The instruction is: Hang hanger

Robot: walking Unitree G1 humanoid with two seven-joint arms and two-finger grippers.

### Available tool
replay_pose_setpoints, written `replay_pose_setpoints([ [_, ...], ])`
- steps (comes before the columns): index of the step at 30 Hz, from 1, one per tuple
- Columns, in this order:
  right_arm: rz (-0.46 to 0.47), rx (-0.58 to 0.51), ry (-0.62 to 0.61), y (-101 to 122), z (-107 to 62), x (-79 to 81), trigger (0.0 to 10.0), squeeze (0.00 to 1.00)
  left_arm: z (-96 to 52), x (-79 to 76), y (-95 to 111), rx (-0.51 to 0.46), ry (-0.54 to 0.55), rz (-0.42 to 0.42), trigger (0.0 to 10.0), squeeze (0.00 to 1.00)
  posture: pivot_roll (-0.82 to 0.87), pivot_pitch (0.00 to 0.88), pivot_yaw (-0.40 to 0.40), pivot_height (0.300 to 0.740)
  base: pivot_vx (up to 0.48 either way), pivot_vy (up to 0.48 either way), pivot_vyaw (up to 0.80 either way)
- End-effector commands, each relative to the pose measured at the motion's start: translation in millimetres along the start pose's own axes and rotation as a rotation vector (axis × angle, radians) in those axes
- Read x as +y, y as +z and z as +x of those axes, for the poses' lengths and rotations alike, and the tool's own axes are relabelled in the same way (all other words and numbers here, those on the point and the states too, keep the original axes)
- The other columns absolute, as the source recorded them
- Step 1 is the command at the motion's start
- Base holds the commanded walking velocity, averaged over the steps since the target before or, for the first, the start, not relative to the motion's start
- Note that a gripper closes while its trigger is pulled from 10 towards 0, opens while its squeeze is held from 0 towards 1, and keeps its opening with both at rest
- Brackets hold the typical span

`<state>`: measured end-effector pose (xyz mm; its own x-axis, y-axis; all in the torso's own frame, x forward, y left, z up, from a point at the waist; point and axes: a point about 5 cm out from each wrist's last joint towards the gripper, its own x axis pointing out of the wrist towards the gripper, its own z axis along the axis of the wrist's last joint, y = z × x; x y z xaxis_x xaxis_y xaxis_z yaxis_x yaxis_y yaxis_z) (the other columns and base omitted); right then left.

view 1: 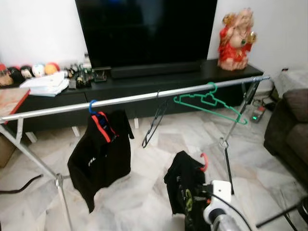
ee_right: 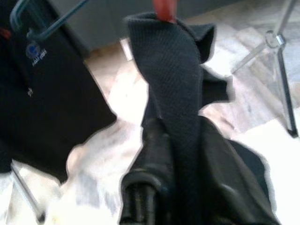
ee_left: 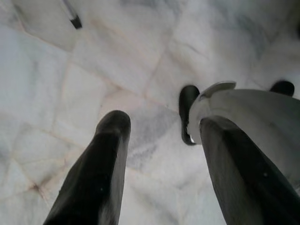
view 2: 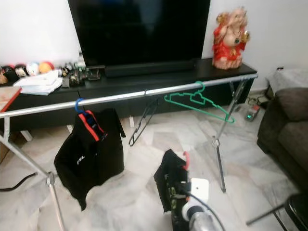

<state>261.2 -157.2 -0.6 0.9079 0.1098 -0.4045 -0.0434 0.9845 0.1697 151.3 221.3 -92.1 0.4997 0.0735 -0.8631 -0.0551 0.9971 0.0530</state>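
Black cloth of a shirt on a red hanger (view 1: 204,161) sits pinched in my right gripper (ee_right: 180,140), low before the silver rail (view 1: 130,99); my left gripper (ee_left: 159,140) hangs spread above marble floor (ee_left: 56,70).

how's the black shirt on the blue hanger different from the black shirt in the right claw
The shirt on the blue hanger already hangs from the rail, spread open; the shirt in the right claw is off the rail, low over the floor and bunched. Its hanger hook is red, the other's hook blue. Both are black garments on hangers.
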Motion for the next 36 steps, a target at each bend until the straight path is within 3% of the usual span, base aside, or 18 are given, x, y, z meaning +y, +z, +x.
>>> replay_pose_setpoints([
  [1,-0.004,-0.045,0.015,9.7,3.1,5.5,10.0,0.00,0.0,0.5,0.5,-0.001,0.001,0.015,10.0,0.00,0.03,0.000,0.011,0.740,-0.300,0.000,0.00],
  [27,-0.018,-0.042,0.023,9.1,4.0,7.0,10.0,0.00,-0.2,-0.1,-0.9,0.002,-0.001,0.021,10.0,0.00,0.02,0.000,0.010,0.740,-0.293,0.000,0.00],
  [36,-0.027,-0.040,0.030,8.5,3.8,8.0,10.0,0.00,-0.3,0.5,-1.9,0.008,0.003,0.014,10.0,0.00,0.02,0.000,0.010,0.740,0.000,0.034,0.00],
])
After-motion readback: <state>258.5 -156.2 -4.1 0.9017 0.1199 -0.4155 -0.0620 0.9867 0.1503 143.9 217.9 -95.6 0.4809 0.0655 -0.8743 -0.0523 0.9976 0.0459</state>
